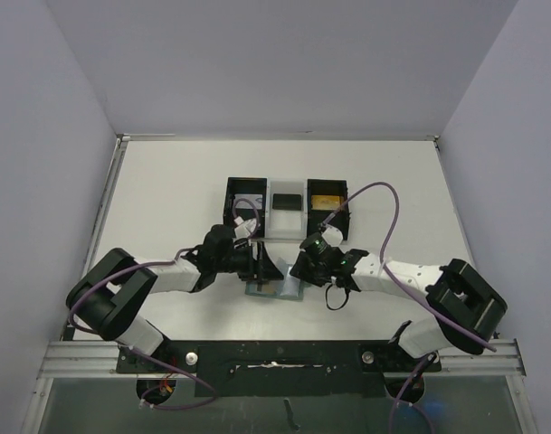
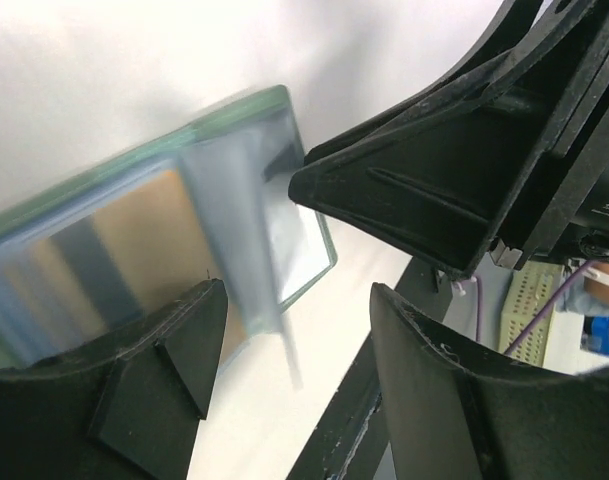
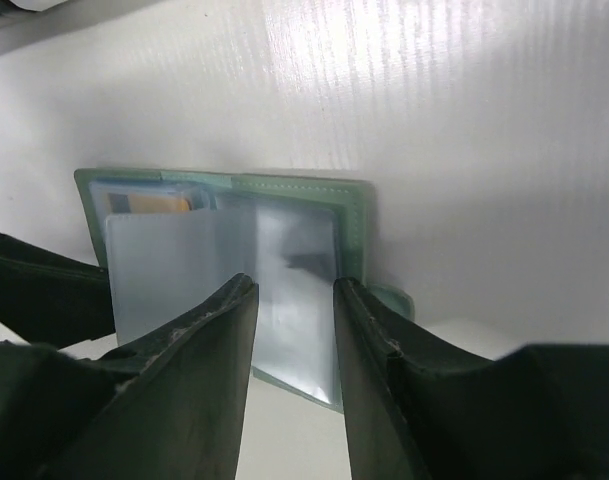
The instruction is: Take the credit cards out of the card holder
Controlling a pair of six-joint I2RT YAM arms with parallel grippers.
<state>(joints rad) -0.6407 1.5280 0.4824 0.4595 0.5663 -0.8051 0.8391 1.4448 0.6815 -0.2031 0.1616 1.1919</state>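
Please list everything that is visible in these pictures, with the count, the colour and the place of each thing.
card holder: one, grey-green with pale blue pockets, lying open on the table under the grippers
card: one visible, orange-gold, in a pocket of the card holder
tray: one, black and clear, three compartments, behind the card holder
black flat item: one, in the tray's middle compartment
yellow item: one, in the tray's right compartment
table: one, white
cables: two, purple, one along each arm
left gripper: one, black, open, over the card holder
right gripper: one, black, open, over the pockets
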